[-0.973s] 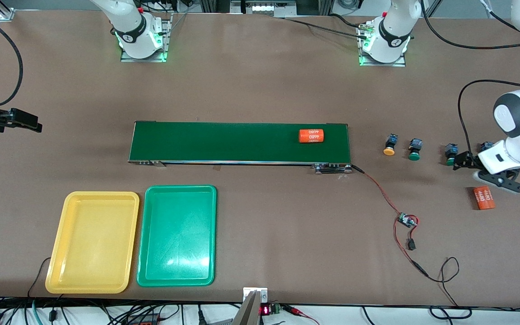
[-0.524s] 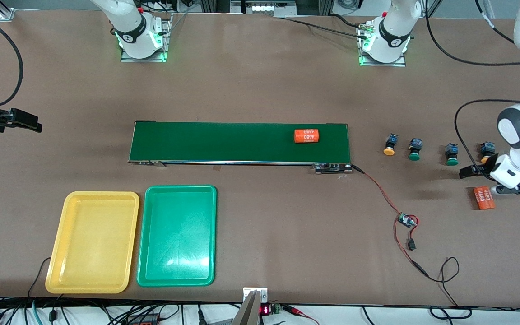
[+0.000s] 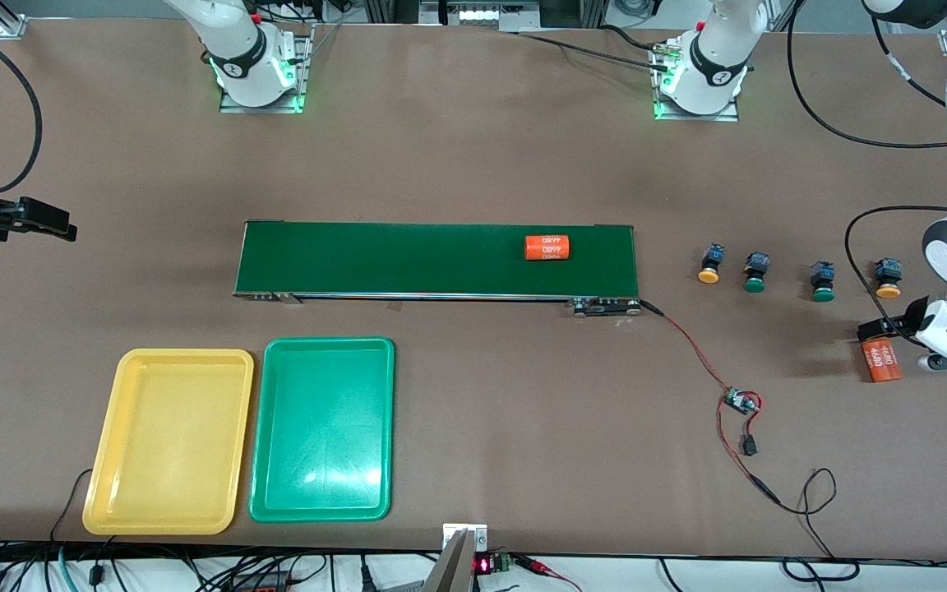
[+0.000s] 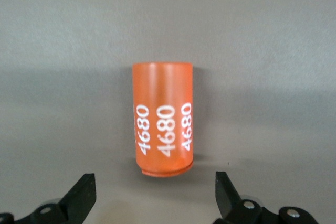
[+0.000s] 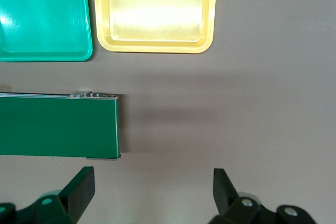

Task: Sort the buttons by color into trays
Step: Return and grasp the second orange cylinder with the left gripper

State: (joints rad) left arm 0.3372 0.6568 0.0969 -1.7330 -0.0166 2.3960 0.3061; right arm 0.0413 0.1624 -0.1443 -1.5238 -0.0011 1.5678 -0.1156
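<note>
At the right arm's end of the surface, we see the right pincer (image 5: pixel 149 192) released, waiting high beside the belt (image 3: pixel 436 259); the yellow tray (image 3: pixel 168 441) and green tray (image 3: pixel 322 429) lie nearer the camera. Four buttons (image 3: pixel 792 274) sit near our left pincer (image 4: pixel 155 198), released over a 4680 cylinder (image 3: pixel 879 362).

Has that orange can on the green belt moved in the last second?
Yes. The orange 4680 cylinder has slid along the conveyor belt, away from the belt's end by the buttons and toward the right arm's end of the table.
</note>
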